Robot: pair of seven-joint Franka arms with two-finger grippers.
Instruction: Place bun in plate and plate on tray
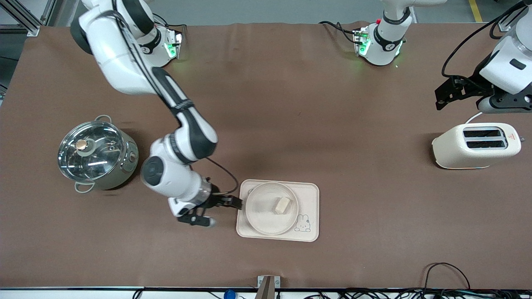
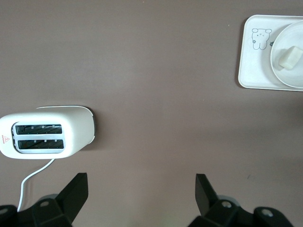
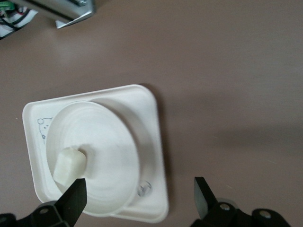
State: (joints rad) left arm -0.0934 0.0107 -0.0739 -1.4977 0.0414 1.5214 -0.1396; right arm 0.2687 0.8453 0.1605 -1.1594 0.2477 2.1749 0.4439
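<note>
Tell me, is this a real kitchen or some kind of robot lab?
Probably a robot lab, not a kitchen. Two robot arms are bolted to a big brown table, cables run along its edge, and the toaster, pot and tray look like practice props.

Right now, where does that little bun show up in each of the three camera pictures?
Front view: the bun lies in the plate, which sits on the tray, low in the picture.
Left wrist view: the bun shows at the right edge, again in the plate.
Right wrist view: the bun shows low, partly hidden by a fingertip of the right gripper.
Shared landmark: the tray's rabbit drawing.
</note>
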